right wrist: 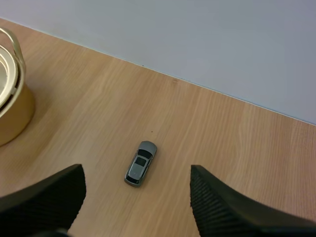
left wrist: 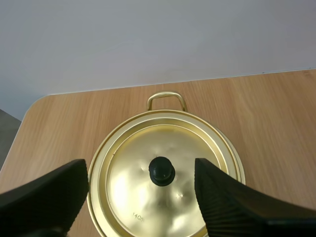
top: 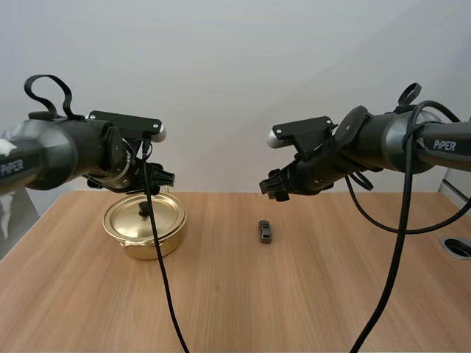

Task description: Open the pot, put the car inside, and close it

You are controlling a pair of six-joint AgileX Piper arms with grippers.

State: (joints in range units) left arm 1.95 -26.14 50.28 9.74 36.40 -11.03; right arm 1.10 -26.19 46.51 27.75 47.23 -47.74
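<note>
**Opening stage: no step of the task appears done.** The round gold metal pot (top: pixel 173 234) stands on the wooden tabletop (top: pixel 309 301). Its gold lid (left wrist: pixel 133 192) is seated on the rim, and the black knob (left wrist: pixel 162 171) is untouched. The left end effector (left wrist: pixel 141 169) hovers above the lid, released, with its fingers spread to either side of the knob and clear of it. The small grey toy car (right wrist: pixel 140 164) lies on the tabletop, well apart from the pot, toward the right arm's side. The right end effector (top: pixel 269 187) hangs above the car, likewise released and empty. Remaining steps: lift the lid, carry the car in, reseat the lid. Nothing lies between car and pot, so the path looks unobstructed.
</note>
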